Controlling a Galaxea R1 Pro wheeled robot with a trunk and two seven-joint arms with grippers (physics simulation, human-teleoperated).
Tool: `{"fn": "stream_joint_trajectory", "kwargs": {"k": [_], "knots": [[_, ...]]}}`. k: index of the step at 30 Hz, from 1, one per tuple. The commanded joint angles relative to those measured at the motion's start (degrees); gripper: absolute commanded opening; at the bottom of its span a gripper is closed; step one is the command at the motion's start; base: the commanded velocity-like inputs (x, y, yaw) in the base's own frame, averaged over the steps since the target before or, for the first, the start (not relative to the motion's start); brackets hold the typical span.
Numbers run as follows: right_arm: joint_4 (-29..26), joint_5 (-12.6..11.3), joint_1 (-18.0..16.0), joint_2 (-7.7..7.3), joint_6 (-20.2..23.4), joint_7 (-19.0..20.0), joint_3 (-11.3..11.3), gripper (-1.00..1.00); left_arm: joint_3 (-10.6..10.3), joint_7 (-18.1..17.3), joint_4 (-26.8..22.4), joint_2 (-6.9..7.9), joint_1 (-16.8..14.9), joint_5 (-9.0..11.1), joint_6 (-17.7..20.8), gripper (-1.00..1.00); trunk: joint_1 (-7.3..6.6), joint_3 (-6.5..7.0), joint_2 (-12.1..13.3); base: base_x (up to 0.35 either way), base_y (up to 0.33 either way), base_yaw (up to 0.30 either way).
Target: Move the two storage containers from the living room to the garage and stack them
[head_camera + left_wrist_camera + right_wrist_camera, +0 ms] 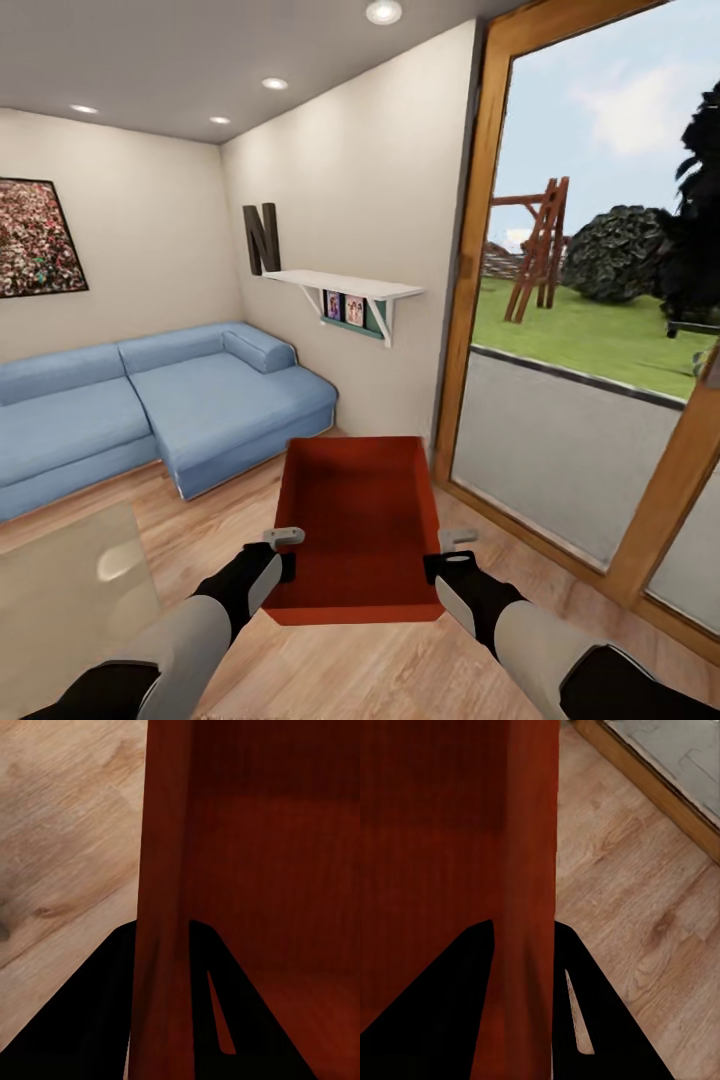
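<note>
Orange-red box (pixel 362 520) held up over wood floor (pixel 380 670) in living rm, between both arms, in front of glass door (pixel 590 400). Left pincer (pixel 284 563) clamped on box's left wall; wrist cam: wall (pixel 161 907) runs between the 2 black fingers (pixel 82 1020). Right pincer (pixel 440 562) clamped on right wall (pixel 532 870), same way, fingers (pixel 420 990) either side. Blue sofa (pixel 150 400) left of box, shelf (pixel 340 285) on wall behind.
</note>
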Motion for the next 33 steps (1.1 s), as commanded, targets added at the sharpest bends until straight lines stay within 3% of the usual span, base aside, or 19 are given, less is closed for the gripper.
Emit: {"fn": "stream_joint_trajectory", "kwargs": {"k": [1, 33], "knots": [[-0.3, 1.0, 0.0, -0.07, -0.3, -0.4, 0.0, -1.00, -0.6, 1.8, 0.1, 0.13, 0.1, -0.5, 0.5, -1.00, 0.02, -0.02, 0.0, 0.000, 0.000, 0.284], [-0.3, 1.0, 0.0, -0.32, -0.3, -0.1, 0.0, -1.00, -0.6, 1.8, 0.1, 0.11, 0.1, -0.5, 0.5, -1.00, 0.02, -0.02, 0.0, 0.000, 0.000, 0.284]]}}
